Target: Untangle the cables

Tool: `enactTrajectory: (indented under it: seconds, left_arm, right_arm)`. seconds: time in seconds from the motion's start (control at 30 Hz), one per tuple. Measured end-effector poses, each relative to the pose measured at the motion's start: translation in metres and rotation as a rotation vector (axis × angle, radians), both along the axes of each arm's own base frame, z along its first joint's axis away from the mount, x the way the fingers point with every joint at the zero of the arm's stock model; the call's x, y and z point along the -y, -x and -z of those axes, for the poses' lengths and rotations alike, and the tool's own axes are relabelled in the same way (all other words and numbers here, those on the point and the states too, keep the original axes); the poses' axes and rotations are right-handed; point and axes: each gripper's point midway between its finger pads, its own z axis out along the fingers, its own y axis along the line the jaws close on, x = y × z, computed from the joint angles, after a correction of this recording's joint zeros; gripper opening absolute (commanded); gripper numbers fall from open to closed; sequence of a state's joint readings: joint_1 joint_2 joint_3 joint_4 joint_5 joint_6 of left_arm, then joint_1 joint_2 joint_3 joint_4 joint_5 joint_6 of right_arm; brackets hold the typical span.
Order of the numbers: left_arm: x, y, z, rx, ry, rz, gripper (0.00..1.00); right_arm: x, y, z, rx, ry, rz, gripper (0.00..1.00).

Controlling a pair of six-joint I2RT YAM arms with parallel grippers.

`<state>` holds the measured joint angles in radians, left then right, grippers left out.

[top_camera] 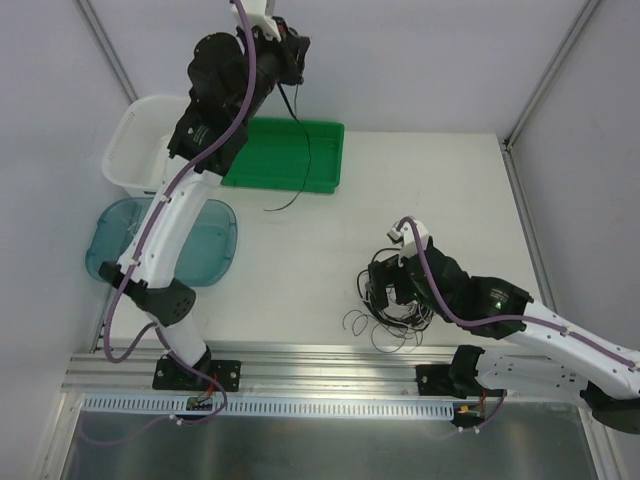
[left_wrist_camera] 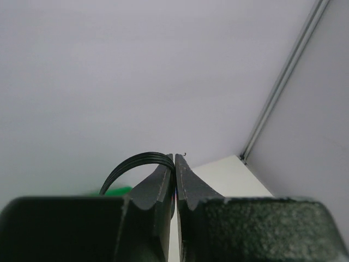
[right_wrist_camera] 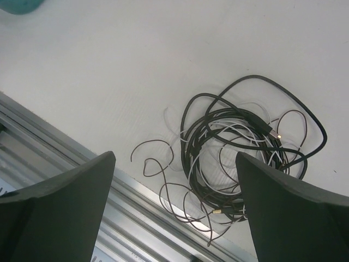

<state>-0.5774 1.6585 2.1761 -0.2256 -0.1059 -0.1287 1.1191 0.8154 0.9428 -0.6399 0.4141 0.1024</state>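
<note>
Left hand (top_camera: 291,56), raised at the far left, is clamped shut on one black cable (top_camera: 305,140), which dangles over the green tray (top_camera: 322,182) with its tip on the table (top_camera: 450,180). Right hand (right_wrist_camera: 174,164), fingers spread wide and holding nothing, hovers over the tangle (right_wrist_camera: 234,147) at the near right. One cable looks freed. Glossy black loops (right_wrist_camera: 262,79), a thin white cord (right_wrist_camera: 234,126) and a hair-fine brown wire (right_wrist_camera: 152,142) have yet to be parted.

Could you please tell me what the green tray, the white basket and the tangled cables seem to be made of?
Green tray: probably moulded plastic, uniform colour, slight sheen. White basket: likely plastic, thin moulded walls. Tangled cables: flexible, glossy black and white sheaths, likely rubbery plastic; they curl in loose loops.
</note>
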Motion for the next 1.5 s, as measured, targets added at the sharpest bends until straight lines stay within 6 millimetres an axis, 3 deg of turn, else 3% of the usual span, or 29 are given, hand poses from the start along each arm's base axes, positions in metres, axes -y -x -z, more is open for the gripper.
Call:
enactTrajectory:
  seconds: [0.13, 0.3, 0.53, 0.63, 0.73, 0.8, 0.97, 1.1, 1.13, 1.27, 1.4, 1.43, 1.5]
  left_arm:
    - [0.001, -0.035, -0.027, 0.101, 0.012, -0.007, 0.06]
    - [-0.009, -0.066, -0.028, 0.157, 0.024, -0.022, 0.07]
    - [-0.038, -0.105, -0.046, 0.314, 0.068, -0.074, 0.09]
    - [-0.049, -0.130, -0.035, 0.338, 0.075, -0.101, 0.09]
    - [-0.057, -0.164, 0.004, 0.292, 0.071, -0.122, 0.08]
    - [-0.058, -0.186, 0.044, 0.225, 0.054, -0.121, 0.08]
    - [-0.061, -0.236, 0.169, 0.000, 0.022, -0.133, 0.08]
    - [-0.060, -0.244, 0.273, -0.219, -0.001, -0.130, 0.11]
    - [-0.060, -0.243, 0.287, -0.253, -0.004, -0.128, 0.13]
    - [-0.058, -0.234, 0.331, -0.362, -0.004, -0.119, 0.43]
    - [-0.058, -0.226, 0.352, -0.434, -0.006, -0.115, 0.73]
    - [-0.058, -0.222, 0.356, -0.451, -0.004, -0.115, 0.85]
    - [-0.061, -0.210, 0.363, -0.493, 0.008, -0.119, 0.93]
  right_arm:
    - [0.003, -0.001, 0.005, -0.006, 0.024, 0.018, 0.97]
    - [0.002, -0.003, 0.008, -0.013, 0.037, 0.027, 0.97]
    - [-0.001, -0.004, 0.016, -0.030, 0.063, 0.024, 0.97]
    - [-0.001, -0.004, 0.022, -0.040, 0.079, 0.025, 0.97]
    - [0.000, -0.005, 0.031, -0.059, 0.096, 0.028, 0.97]
    - [0.000, -0.004, 0.037, -0.071, 0.104, 0.027, 0.97]
    - [0.001, -0.002, 0.045, -0.093, 0.111, 0.027, 0.97]
    - [0.001, -0.001, 0.047, -0.103, 0.108, 0.029, 0.97]
    - [0.002, -0.001, 0.048, -0.106, 0.109, 0.031, 0.97]
    - [0.002, 0.000, 0.051, -0.115, 0.110, 0.034, 0.97]
    - [0.001, 0.001, 0.051, -0.122, 0.101, 0.035, 0.97]
    - [0.001, 0.001, 0.051, -0.122, 0.099, 0.036, 0.97]
    - [0.001, 0.002, 0.049, -0.122, 0.089, 0.040, 0.97]
